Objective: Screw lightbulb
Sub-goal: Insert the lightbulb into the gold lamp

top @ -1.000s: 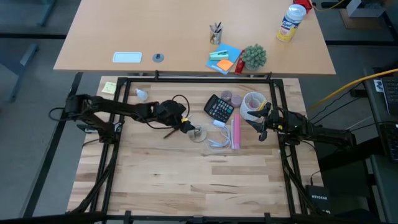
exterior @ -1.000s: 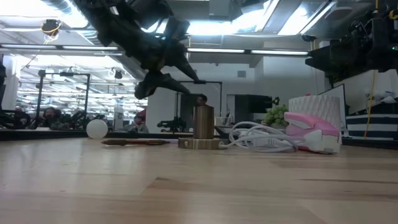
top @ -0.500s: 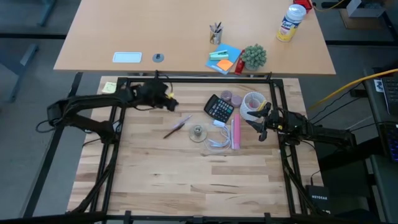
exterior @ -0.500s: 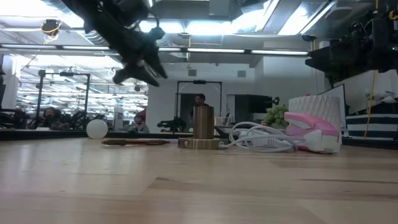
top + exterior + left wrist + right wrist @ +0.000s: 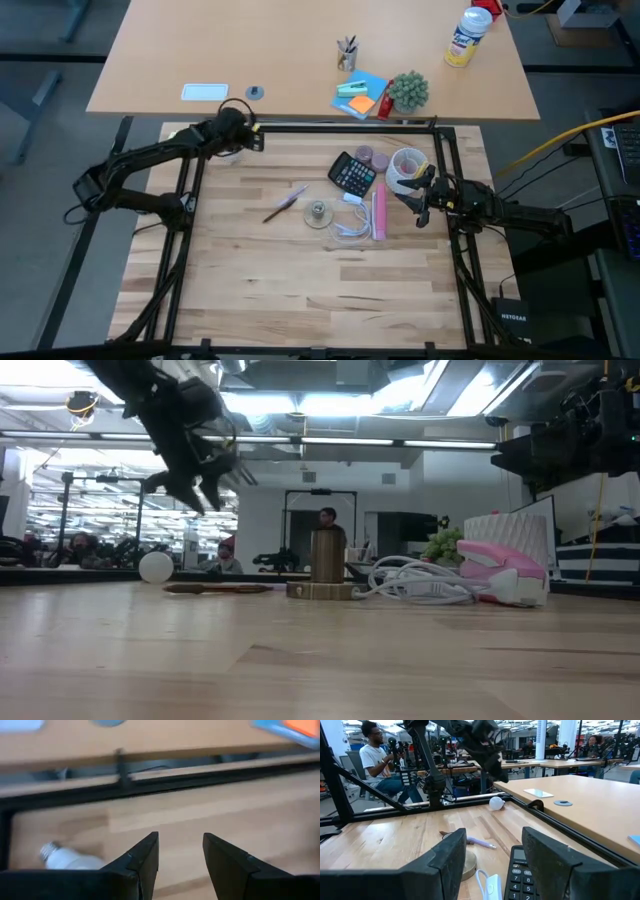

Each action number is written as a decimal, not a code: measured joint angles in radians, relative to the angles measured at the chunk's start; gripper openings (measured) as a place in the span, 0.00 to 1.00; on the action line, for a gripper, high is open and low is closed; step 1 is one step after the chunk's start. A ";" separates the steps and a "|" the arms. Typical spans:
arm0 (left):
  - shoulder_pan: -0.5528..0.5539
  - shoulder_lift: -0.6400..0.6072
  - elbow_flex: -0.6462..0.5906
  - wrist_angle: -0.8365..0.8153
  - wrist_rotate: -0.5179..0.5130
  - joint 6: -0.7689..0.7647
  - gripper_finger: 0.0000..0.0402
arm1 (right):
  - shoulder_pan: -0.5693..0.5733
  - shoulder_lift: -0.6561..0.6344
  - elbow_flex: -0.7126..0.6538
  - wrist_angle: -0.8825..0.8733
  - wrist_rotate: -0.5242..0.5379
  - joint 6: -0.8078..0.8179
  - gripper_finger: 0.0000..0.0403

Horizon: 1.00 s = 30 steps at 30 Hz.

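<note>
The only legible word is "NETGEAR", in small white letters on a black box at the lower right of the high view. The tub of wipes at the upper right carries a printed label too small to read. The calculator keys show digits, among them 4, 5, 1 and 2.

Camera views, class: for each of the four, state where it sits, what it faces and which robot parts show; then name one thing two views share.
High: overhead, facing down; both arms.
Low: tabletop height, facing the room; left end effector overhead.
Left wrist: faces the table's far edge; own open fingers.
Right wrist: faces across the table; own open fingers, left arm beyond.
Shared: lightbulb, low and both wrist views.
</note>
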 joint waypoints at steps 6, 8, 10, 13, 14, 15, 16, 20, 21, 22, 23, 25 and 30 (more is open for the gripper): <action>0.078 0.058 0.000 -0.140 0.002 -0.105 0.36 | 0.000 0.000 0.000 -0.002 0.000 0.000 0.49; 0.099 0.073 0.000 -0.197 0.001 -0.129 0.36 | 0.000 0.000 0.000 -0.003 0.000 0.000 0.49; 0.119 0.081 0.000 -0.232 -0.002 -0.137 0.36 | 0.000 0.000 0.000 -0.003 0.001 0.000 0.49; 0.145 0.082 0.000 -0.237 -0.039 -0.141 0.36 | 0.000 0.000 0.000 -0.003 0.001 0.000 0.49; 0.152 0.082 0.000 -0.235 -0.057 -0.149 0.36 | 0.000 0.000 0.000 -0.004 0.001 0.000 0.49; 0.159 0.082 0.000 -0.232 -0.078 -0.157 0.36 | 0.000 0.000 0.000 -0.004 0.001 0.000 0.49; 0.166 0.082 0.000 -0.231 -0.100 -0.165 0.36 | 0.000 0.000 0.000 -0.004 0.001 0.000 0.49; 0.179 0.086 0.000 -0.202 -0.135 -0.179 0.36 | 0.000 0.000 0.000 -0.004 0.002 0.000 0.49; 0.179 0.087 0.000 -0.205 -0.137 -0.183 0.36 | 0.000 0.000 0.000 -0.004 0.003 0.000 0.49; 0.178 0.088 0.000 -0.204 -0.137 -0.183 0.36 | 0.000 0.000 0.000 -0.004 0.003 0.000 0.49; 0.178 0.088 0.000 -0.203 -0.137 -0.184 0.36 | 0.000 0.000 0.000 -0.004 0.003 0.000 0.49; 0.178 0.088 0.000 -0.203 -0.137 -0.184 0.36 | 0.000 0.000 0.000 -0.004 0.003 0.000 0.49; 0.177 0.088 0.000 -0.204 -0.138 -0.210 0.36 | 0.000 0.000 0.000 -0.004 0.003 0.000 0.49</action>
